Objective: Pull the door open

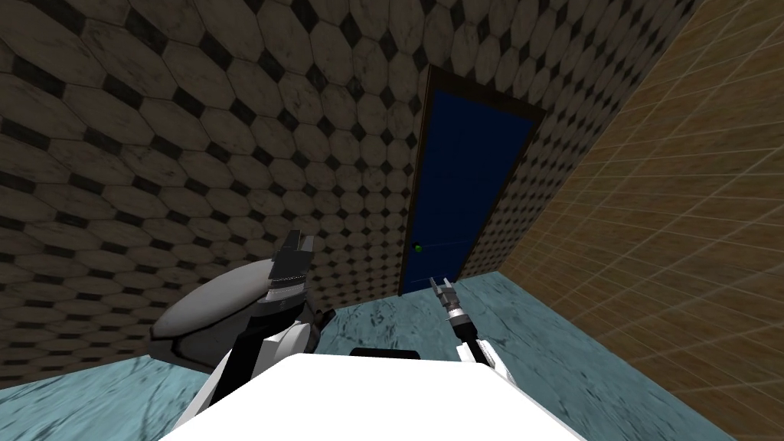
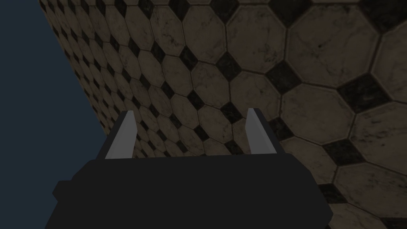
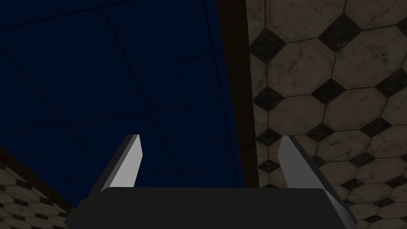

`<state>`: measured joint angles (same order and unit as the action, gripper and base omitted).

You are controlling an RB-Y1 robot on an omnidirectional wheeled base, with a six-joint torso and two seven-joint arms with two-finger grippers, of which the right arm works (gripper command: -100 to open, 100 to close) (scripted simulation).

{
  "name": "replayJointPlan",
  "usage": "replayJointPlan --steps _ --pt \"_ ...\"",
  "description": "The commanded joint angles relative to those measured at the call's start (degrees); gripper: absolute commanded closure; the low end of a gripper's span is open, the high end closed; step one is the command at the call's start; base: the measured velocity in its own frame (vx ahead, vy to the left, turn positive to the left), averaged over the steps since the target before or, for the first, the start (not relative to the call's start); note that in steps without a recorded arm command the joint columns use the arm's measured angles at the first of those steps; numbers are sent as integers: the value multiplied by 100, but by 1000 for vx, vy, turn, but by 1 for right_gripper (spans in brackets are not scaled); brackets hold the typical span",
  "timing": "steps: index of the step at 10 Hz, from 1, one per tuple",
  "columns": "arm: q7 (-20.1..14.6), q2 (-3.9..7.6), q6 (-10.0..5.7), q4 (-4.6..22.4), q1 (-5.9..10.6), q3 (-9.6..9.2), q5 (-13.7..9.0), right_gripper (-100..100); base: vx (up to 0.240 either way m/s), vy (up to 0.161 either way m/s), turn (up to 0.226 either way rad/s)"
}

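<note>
Two walls meet at the far right corner: the far wall (image 1: 191,153) in beige octagon tiles with small black diamonds, and the right wall (image 1: 674,214) in tan square tiles. Both slant with the camera's roll.

Floor (image 1: 536,329): mottled teal, running up to the foot of both walls.

Door (image 1: 467,191): dark blue, faint panel lines, set in the far wall right of centre, close to the corner. It sits within a dark brown frame (image 1: 417,191) and looks closed; no gap shows along either edge.

Left hand (image 1: 295,243): raised at the left of the head view on its grey forearm, in front of the far wall and well apart from the door. In its wrist view the two blade fingers stand wide apart, released.

Right hand (image 1: 442,283): extended forward and low over the floor, pointing toward the door's lower left part. In its wrist view the fingers are spread and released; one lies against the blue panel, the other against the tiled wall, with the frame's upright between them. Contact with the door cannot be judged.

Knob (image 1: 418,247): small and green, on the door's left edge, just above and left of the right hand.
</note>
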<state>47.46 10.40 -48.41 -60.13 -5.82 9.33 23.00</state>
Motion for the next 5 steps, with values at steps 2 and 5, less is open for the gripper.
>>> replayJointPlan --steps 2,5 --pt "173 26 -101 279 93 43 98 -100 101 -8 18" --pt "366 57 -228 621 210 97 204 -100 93 -16 16"
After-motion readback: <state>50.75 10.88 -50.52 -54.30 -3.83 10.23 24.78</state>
